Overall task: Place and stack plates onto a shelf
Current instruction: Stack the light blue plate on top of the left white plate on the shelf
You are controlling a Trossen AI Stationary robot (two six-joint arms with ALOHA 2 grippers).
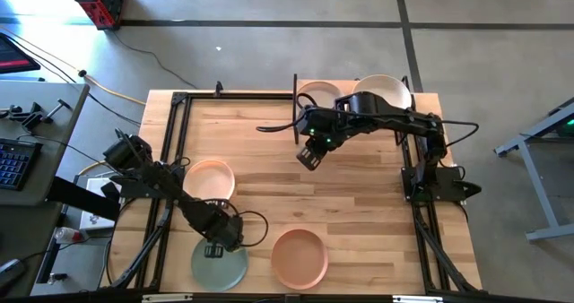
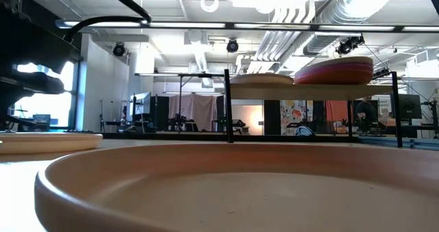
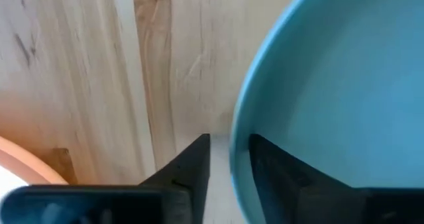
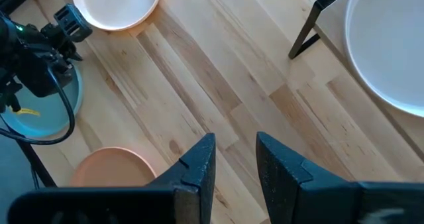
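Salmon plate [image 2: 206, 191] foremost on wooden table [image 1: 359, 213], left gripper [image 3: 228, 159] straddling sage plate [image 3: 331, 98] rim, fingers apart.

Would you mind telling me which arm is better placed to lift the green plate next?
Left. Its pincer already straddles the green plate's rim at the table's near edge, while the right pincer hangs empty over mid-table near the shelf.

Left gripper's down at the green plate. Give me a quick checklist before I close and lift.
1. Left gripper straddles the sage green plate rim, one finger each side: ok.
2. Firm grip on the rim: not ok, fingers open.
3. Right gripper clear of the lift, over bare table mid-board: ok.
4. Shelf space: cannot tell; two stacks already there.
5. Neighbours, peach plate and cream plate, apart from the green one: ok.
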